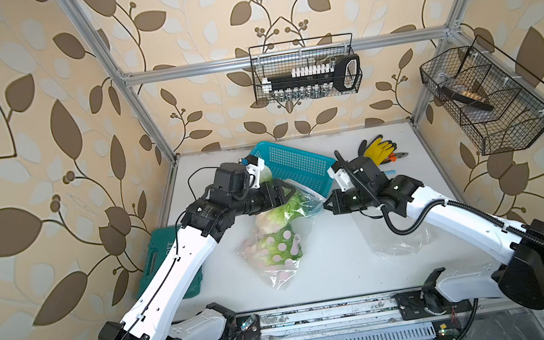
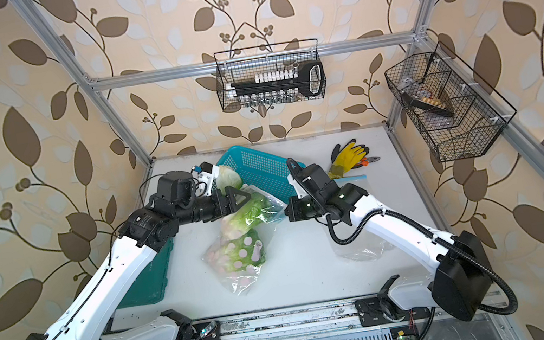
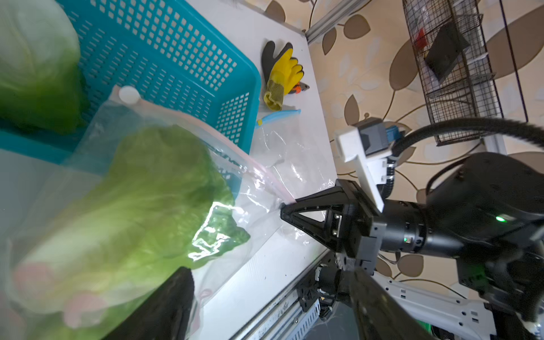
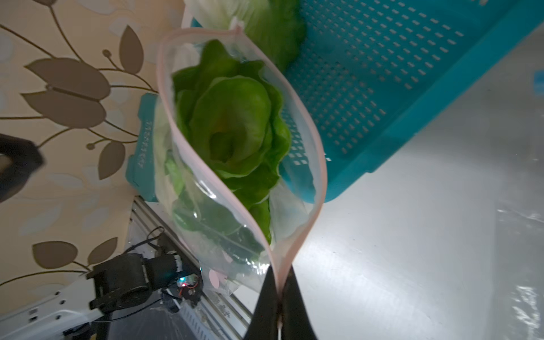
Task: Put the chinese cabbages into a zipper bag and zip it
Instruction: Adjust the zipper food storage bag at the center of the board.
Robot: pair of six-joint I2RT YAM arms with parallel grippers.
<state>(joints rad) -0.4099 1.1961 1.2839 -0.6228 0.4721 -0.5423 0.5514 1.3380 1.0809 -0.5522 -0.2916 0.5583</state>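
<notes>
Pinching: the right gripper (image 4: 279,281) has its jaws pressed together on one end of the zipper bag (image 4: 319,164), right on the pink zip strip.
Left gripper: the left gripper (image 1: 289,191) sits at the opposite side of the bag, above the green leaves. Both black fingers show in its wrist view, one close against the film, and the jaws are spread wide.
Bag mouth: unzipped and gaping in an almond shape. The white slider (image 3: 128,94) is parked at the far end, beside the teal basket (image 2: 263,168).
Bag appearance: clear film with pale pink dots printed on the lower half. It lies on the white tabletop (image 1: 334,272) with the mouth end lifted toward the basket.
Upper cabbage: the upper cabbage (image 4: 232,123) is inside the bag. Its ruffled bright green leaf tips face the mouth and its white ribbed stalk end points deeper in.
Lower cabbage: the lower cabbage (image 1: 275,249) lies at the closed end of the bag, its green showing behind the dots.
Basket cabbage: the basket cabbage (image 2: 229,179) is pale white-green and lies unbagged in a corner of the basket.
Surroundings: a second clear bag (image 1: 396,240) lies flat under the right arm. Yellow-and-black gloves (image 1: 376,150) lie at the back of the tabletop.
</notes>
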